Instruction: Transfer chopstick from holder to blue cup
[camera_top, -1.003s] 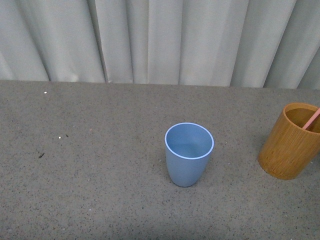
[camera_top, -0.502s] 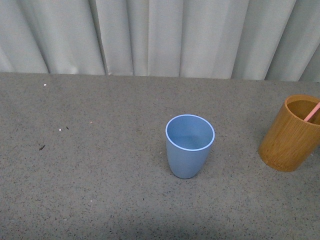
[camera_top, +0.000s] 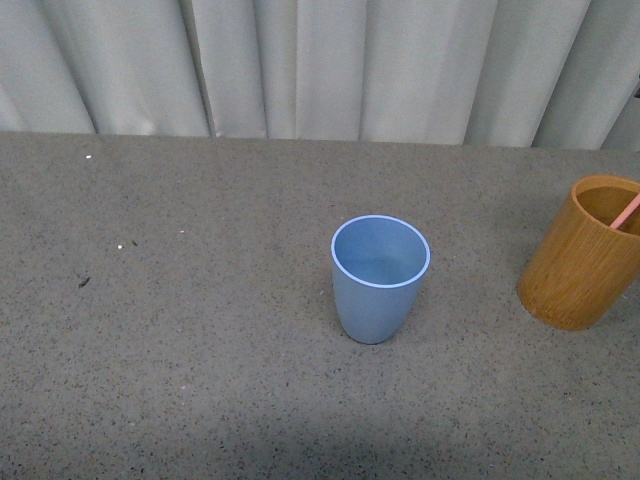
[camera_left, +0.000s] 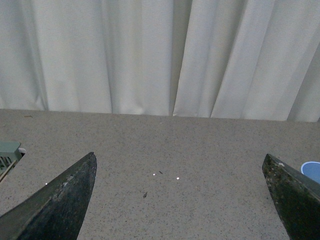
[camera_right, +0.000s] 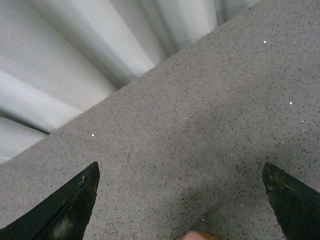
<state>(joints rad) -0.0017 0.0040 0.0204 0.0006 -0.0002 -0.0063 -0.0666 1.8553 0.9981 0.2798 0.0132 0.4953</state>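
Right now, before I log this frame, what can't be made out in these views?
Front view: chopstick shows only a short piece; the holder wall hides its lower end, the frame edge cuts its top.
Left wrist view: blue cup is a sliver at the frame edge.
Right wrist view: orange speck at the frame edge, too small to identify.

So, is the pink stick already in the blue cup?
No, the blue cup is empty and the pink stick leans inside the brown holder.
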